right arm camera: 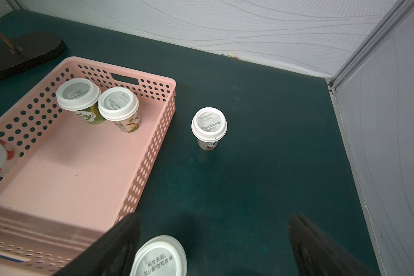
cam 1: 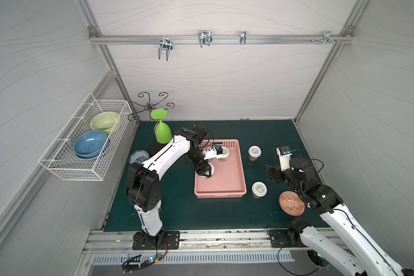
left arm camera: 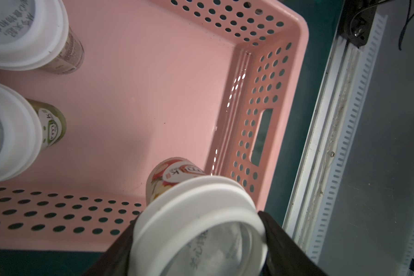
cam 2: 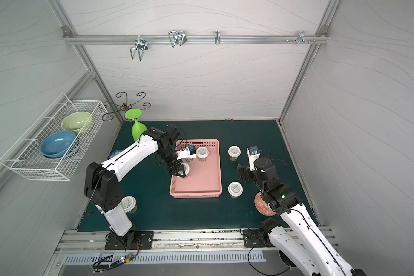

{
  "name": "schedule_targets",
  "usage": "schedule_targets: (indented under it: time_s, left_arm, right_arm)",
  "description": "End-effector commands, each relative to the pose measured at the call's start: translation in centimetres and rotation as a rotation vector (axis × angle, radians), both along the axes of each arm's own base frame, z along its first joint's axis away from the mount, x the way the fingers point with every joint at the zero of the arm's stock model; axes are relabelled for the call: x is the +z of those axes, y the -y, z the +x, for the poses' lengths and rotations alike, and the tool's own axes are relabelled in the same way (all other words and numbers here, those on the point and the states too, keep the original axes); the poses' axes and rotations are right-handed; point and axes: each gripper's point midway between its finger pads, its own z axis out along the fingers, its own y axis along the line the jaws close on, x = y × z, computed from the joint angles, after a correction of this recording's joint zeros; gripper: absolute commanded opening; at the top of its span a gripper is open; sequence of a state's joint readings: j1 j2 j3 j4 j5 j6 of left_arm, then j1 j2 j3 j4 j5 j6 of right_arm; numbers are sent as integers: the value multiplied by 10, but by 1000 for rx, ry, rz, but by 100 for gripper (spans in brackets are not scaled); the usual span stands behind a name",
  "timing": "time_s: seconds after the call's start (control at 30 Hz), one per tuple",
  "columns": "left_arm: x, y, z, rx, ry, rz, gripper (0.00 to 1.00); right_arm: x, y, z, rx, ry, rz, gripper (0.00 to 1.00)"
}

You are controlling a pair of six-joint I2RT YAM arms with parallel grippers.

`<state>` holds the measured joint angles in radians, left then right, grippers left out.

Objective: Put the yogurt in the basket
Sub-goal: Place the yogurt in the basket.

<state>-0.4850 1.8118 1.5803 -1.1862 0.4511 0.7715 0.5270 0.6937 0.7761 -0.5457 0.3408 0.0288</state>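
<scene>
The left gripper [cam 1: 204,172] is pinched on the white lid of a small red-printed yogurt cup [left arm camera: 175,178]. It holds the cup within the outline of the shallow pink perforated plastic basket [cam 1: 227,179], close to the wall on the robot's left. The cup hangs below the pincer with its long axis near upright and its base toward the pink floor. Whether it touches yet cannot be told, so the coming move is probably a short lowering and a release.

A green-labelled cup [right arm camera: 78,95] and a beige-labelled cup [right arm camera: 118,102] stand side by side at the basket's far end, well apart from the held one.

The right gripper [right arm camera: 213,222] is spread wide and empty over the dark green mat [right arm camera: 261,155]. One white-lidded cup [right arm camera: 158,257] sits just under it and another lidded cup [right arm camera: 209,126] stands farther off — this arm is the nearer one to both. A last cup [cam 2: 128,203] waits beside the left arm's base.
</scene>
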Motion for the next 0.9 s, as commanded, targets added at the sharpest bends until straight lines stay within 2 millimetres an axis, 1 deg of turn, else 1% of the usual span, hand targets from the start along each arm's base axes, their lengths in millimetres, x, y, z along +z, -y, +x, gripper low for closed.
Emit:
schedule_targets:
  time_s: [0.0, 0.13, 0.27, 0.43, 0.57, 0.67, 0.7, 0.77, 0.87]
  left_arm:
    - [-5, 17, 28, 14, 70, -14, 70]
    - [-24, 21, 44, 10, 66, 18, 70]
    - [-44, 19, 53, -8, 55, 70, 69]
    - [-59, 17, 60, -15, 40, 108, 68]
    - [-67, 14, 61, -16, 25, 121, 69]
    - [-73, 11, 61, -14, 17, 139, 73]
    - [-74, 10, 62, -14, 19, 146, 76]
    - [-72, 9, 62, -12, 26, 150, 81]
    - [-63, 8, 62, -8, 54, 139, 85]
  right_arm:
    - [3, 0, 1, -8, 27, 12, 99]
    - [3, -1, 1, -5, 28, 12, 99]
    - [5, 0, 1, -8, 34, 14, 99]
    - [5, -1, 1, -6, 37, 14, 99]
    - [5, -1, 0, -3, 38, 14, 99]
    - [5, -1, 0, -5, 40, 16, 99]
    - [4, -1, 0, -5, 39, 15, 99]
    - [5, -1, 0, -4, 40, 17, 99]
    - [3, -1, 1, -4, 37, 13, 99]
